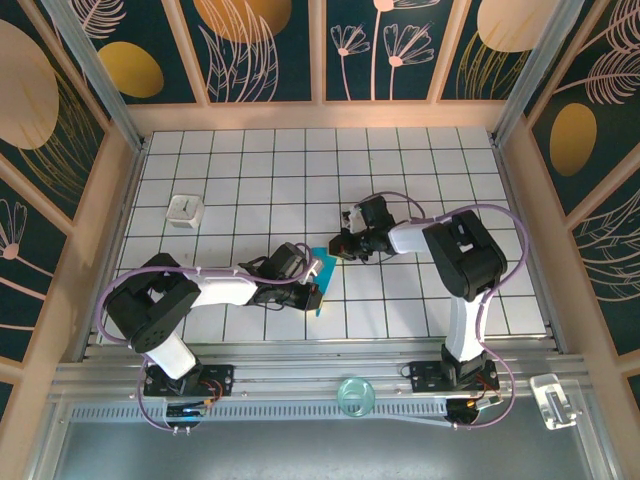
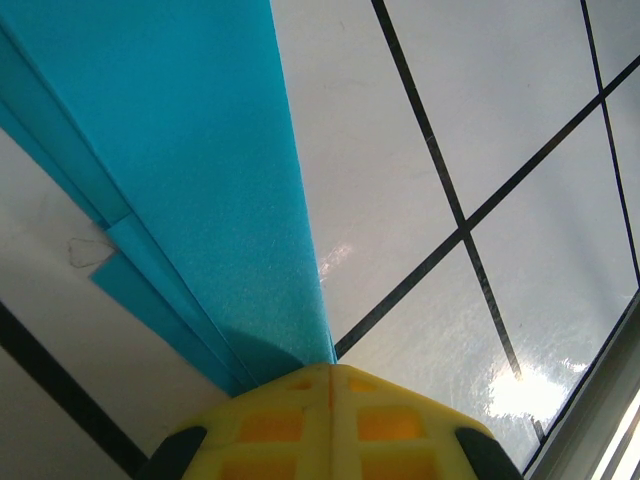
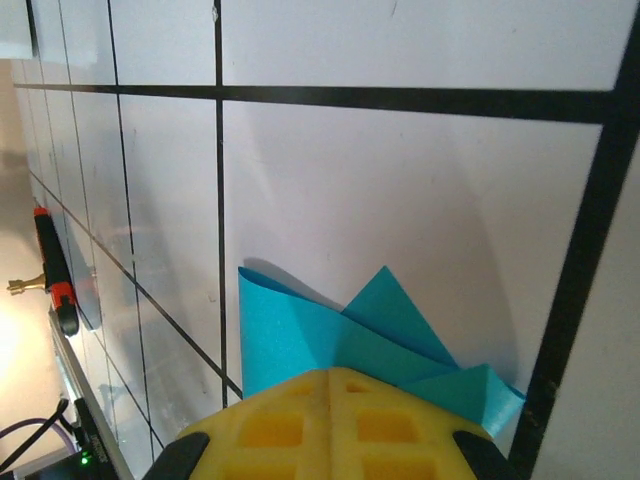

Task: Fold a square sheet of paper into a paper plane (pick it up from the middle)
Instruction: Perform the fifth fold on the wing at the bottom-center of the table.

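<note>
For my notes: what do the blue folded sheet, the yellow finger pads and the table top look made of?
Blue sheet: thin paper, matte, finely grained; it holds sharp creases in stacked layers. Yellow pads: probably moulded plastic or rubber, with square recesses. Table top: smooth glossy white panel with black lines; it reflects a light, material unclear.

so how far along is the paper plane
Done: the paper is already creased into several stacked layers. In hand: left fingers and right fingers are each shut on it. Left: probably final wing folds and letting go.
</note>
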